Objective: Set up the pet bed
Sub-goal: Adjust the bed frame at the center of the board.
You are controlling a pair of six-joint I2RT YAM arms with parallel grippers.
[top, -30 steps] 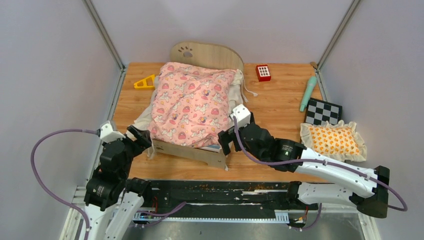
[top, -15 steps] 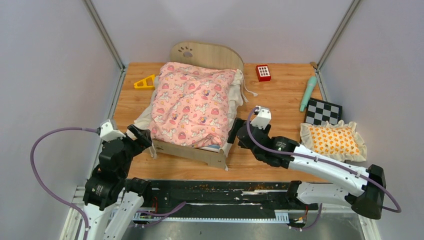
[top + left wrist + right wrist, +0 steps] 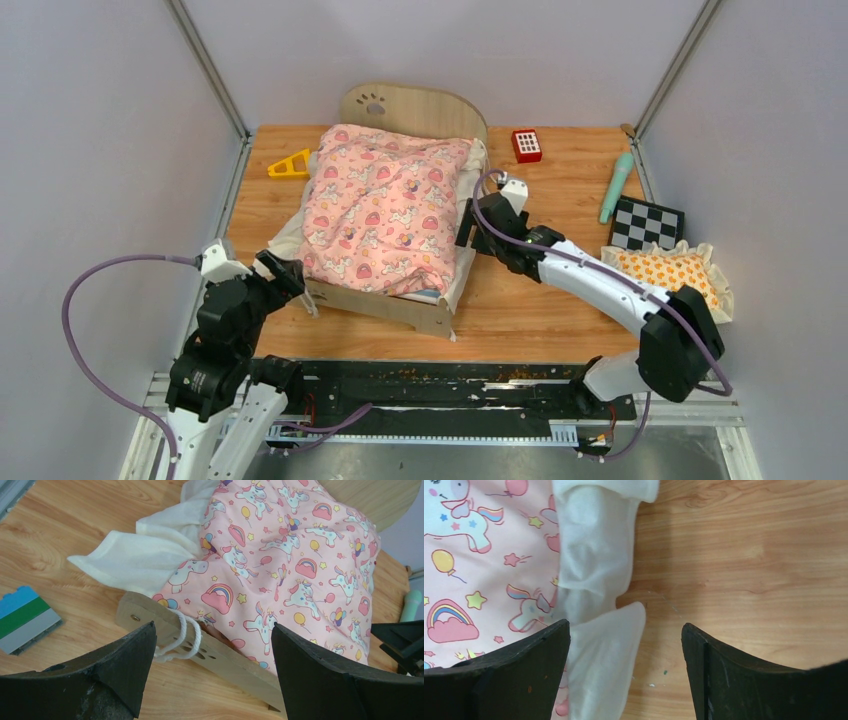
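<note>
The right hand (image 3: 624,680) hangs spread wide and empty over the right edge of the quilt (image 3: 474,555). One finger is above the pink print, the other above bare bench (image 3: 744,565), and the white ruffle (image 3: 596,575) lies between them. The left hand (image 3: 210,650), likewise released and holding nothing, faces the near left corner of the wooden frame (image 3: 235,665), where a white cord (image 3: 181,625) loops over the footboard.

The pet bed (image 3: 420,105) stands mid-bench with its headboard on the far side, and the quilt is heaped on it and spills over both sides. The pillow (image 3: 665,280) lies well apart at the right.

The quilt looks light and limp, so it will likely bunch rather than slide flat. The ruffled hem or a corner seems a better place to pinch it than the puffy middle. The frame is stiff but probably light, so a hard tug could skid it.
</note>
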